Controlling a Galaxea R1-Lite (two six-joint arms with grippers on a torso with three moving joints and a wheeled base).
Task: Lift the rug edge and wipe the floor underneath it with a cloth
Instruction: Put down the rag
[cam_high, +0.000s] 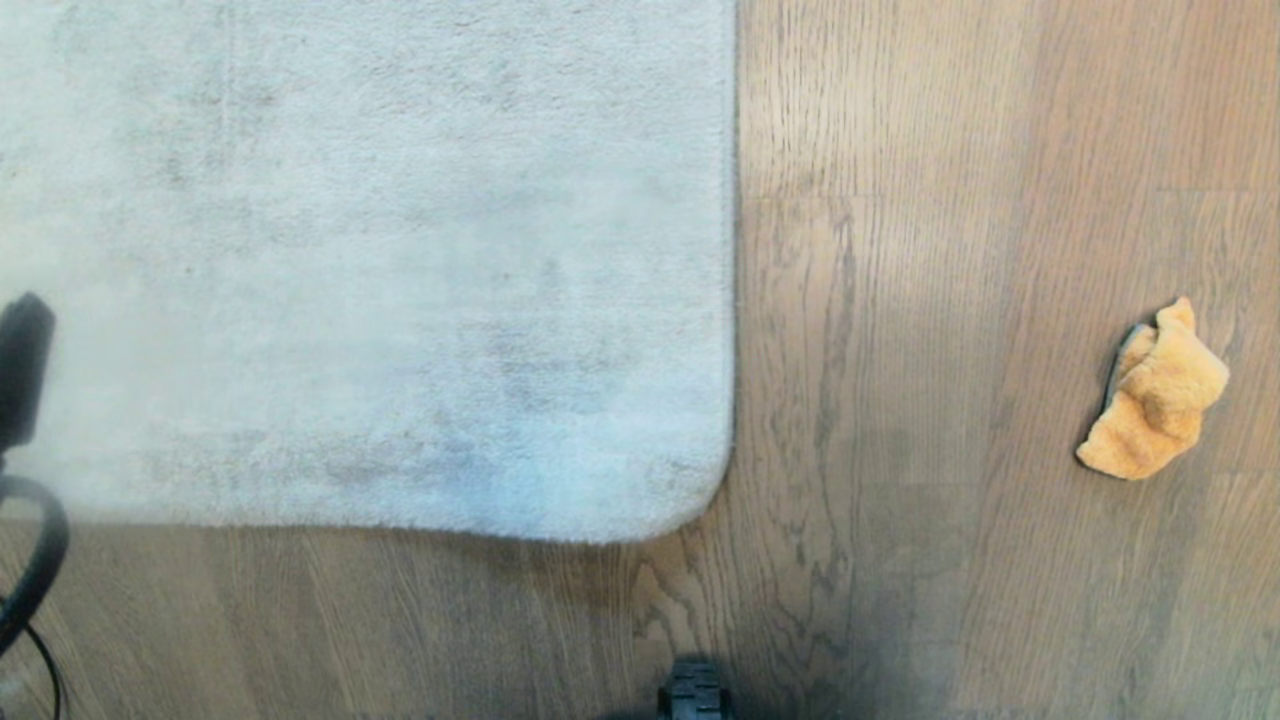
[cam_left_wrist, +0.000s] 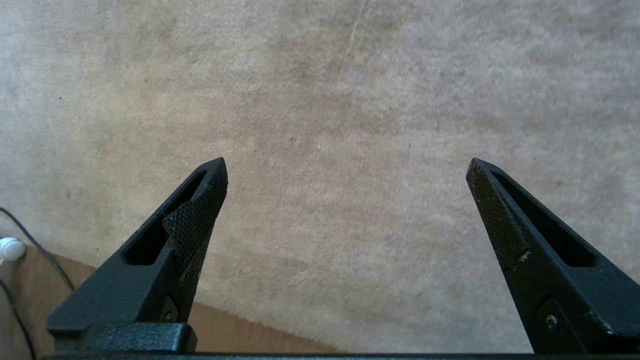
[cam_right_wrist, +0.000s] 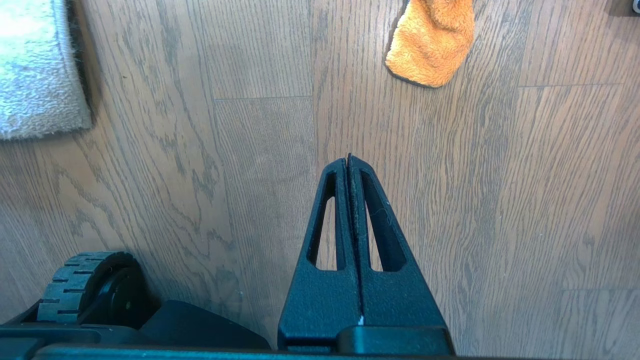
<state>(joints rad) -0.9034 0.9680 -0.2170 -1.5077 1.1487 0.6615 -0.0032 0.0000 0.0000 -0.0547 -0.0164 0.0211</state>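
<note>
**Status: left fingers wide over the rug, right fingers closed over the floor**

I read the left gripper (cam_left_wrist: 347, 167) as fully spread in its wrist view. Its two fingers (cam_left_wrist: 200, 215) stood far apart above the grey pile and held nothing. The tips did not touch the pile. The right gripper (cam_right_wrist: 349, 159) had its fingers pressed together, empty, and hung above bare floor (cam_right_wrist: 550, 200).

In the head view the rug (cam_high: 370, 260) lay flat, and the rug edge (cam_high: 733, 250) ran straight to a rounded corner. The cloth (cam_high: 1153, 395) lay crumpled on the floor, well apart from the rug, on the right side.

Only a dark part of the left arm (cam_high: 22, 370) showed in the head view, cut off at the frame border; neither gripper's tips appeared there. A black wheel (cam_right_wrist: 85, 285) of the base showed in the right wrist view; the head view gave only its top. The left wrist view showed no cloth; a white object (cam_left_wrist: 11, 248) with a thin cable lay at its margin, too cut off to identify.
</note>
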